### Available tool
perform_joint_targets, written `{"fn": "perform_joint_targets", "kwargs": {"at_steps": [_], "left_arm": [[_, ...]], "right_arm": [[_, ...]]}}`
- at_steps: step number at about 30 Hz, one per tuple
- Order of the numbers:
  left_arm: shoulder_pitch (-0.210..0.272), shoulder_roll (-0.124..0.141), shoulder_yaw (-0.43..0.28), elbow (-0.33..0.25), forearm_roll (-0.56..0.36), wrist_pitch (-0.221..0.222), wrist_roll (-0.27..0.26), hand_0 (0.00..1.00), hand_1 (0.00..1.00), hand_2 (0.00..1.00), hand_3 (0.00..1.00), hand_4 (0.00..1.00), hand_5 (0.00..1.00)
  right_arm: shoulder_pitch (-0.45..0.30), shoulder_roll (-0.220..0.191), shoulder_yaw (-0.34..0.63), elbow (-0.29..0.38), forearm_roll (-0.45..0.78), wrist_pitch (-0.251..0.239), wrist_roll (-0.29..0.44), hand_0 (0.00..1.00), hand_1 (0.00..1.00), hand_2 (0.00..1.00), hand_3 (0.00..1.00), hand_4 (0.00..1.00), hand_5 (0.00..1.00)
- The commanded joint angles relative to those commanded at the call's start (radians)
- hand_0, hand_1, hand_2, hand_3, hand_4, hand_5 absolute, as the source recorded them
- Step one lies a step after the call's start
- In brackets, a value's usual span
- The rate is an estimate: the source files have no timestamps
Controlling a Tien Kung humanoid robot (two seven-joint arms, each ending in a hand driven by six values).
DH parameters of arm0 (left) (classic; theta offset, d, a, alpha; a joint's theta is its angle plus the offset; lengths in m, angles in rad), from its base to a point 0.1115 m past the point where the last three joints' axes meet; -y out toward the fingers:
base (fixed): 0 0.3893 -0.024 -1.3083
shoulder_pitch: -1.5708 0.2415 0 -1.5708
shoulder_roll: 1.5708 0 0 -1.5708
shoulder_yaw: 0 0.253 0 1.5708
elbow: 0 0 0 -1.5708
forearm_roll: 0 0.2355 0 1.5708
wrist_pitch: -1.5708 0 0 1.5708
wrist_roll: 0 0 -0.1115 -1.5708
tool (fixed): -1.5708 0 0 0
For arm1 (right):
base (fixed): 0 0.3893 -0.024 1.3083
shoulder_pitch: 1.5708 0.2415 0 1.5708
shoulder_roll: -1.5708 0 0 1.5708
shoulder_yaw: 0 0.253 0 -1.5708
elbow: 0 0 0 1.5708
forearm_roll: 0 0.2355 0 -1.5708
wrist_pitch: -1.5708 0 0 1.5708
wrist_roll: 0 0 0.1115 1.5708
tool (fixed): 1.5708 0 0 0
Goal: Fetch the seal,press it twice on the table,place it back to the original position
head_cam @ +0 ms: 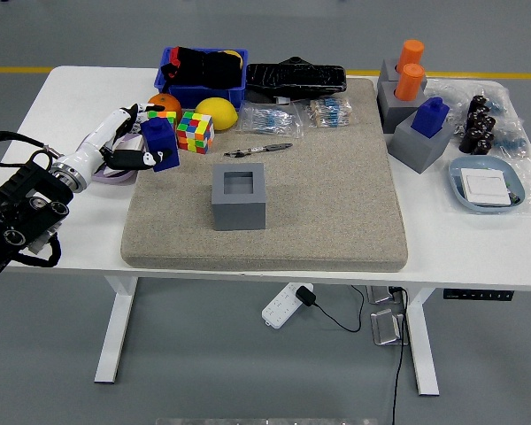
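Observation:
My left hand (pixel 134 146) is shut on a blue seal (pixel 160 142), holding it upright at the left edge of the beige mat (pixel 336 204), just above or on the surface. The grey block holder (pixel 239 197) with its square socket stands empty near the mat's middle, well right of the seal. My black left arm (pixel 22 217) comes in from the lower left. The right arm is out of the picture.
A Rubik's cube (pixel 195 131), lemon (pixel 217 112), orange (pixel 165 103) and blue bin (pixel 202 75) sit just behind the seal. A pen (pixel 259 150) lies behind the holder. At right stand another blue seal (pixel 430 115) in a grey block, orange seals (pixel 409 69) and a dish (pixel 485 184).

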Motion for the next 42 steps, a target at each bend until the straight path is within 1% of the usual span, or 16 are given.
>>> {"fn": "perform_joint_targets", "kwargs": {"at_steps": [5,10,16,26,35,42], "left_arm": [[0.021,-0.016,0.015,0.004,0.000,0.003,0.001,0.761,0.375,0.335,0.844,0.537,0.002],[0.040,-0.034,0.035,0.020,-0.024,0.006,0.009,0.761,0.374,0.333,0.843,0.537,0.002],[0.057,-0.048,0.053,0.035,-0.034,0.011,0.011,0.759,0.376,0.333,0.843,0.535,0.002],[0.084,-0.061,0.060,0.063,-0.080,0.010,0.020,0.759,0.377,0.332,0.840,0.532,0.002],[0.107,-0.068,0.063,0.067,-0.081,0.016,0.022,0.759,0.376,0.331,0.839,0.531,0.002],[0.115,-0.067,0.067,0.066,-0.080,0.017,0.021,0.761,0.376,0.331,0.838,0.531,0.002]], "right_arm": [[-0.001,-0.002,-0.007,0.001,0.003,0.000,0.001,0.766,0.679,0.675,0.619,0.774,0.500],[0.001,-0.002,-0.012,0.002,0.007,0.001,0.001,0.767,0.679,0.675,0.618,0.774,0.502],[-0.002,-0.001,-0.013,0.001,0.007,0.001,0.001,0.767,0.678,0.675,0.619,0.774,0.500],[-0.005,0.006,-0.014,0.002,0.007,0.001,0.001,0.768,0.678,0.675,0.619,0.774,0.500],[-0.005,0.008,-0.010,0.002,0.006,0.001,0.002,0.768,0.679,0.675,0.619,0.774,0.500],[-0.005,0.008,-0.011,0.002,0.008,0.001,0.002,0.768,0.679,0.675,0.619,0.774,0.500]]}}
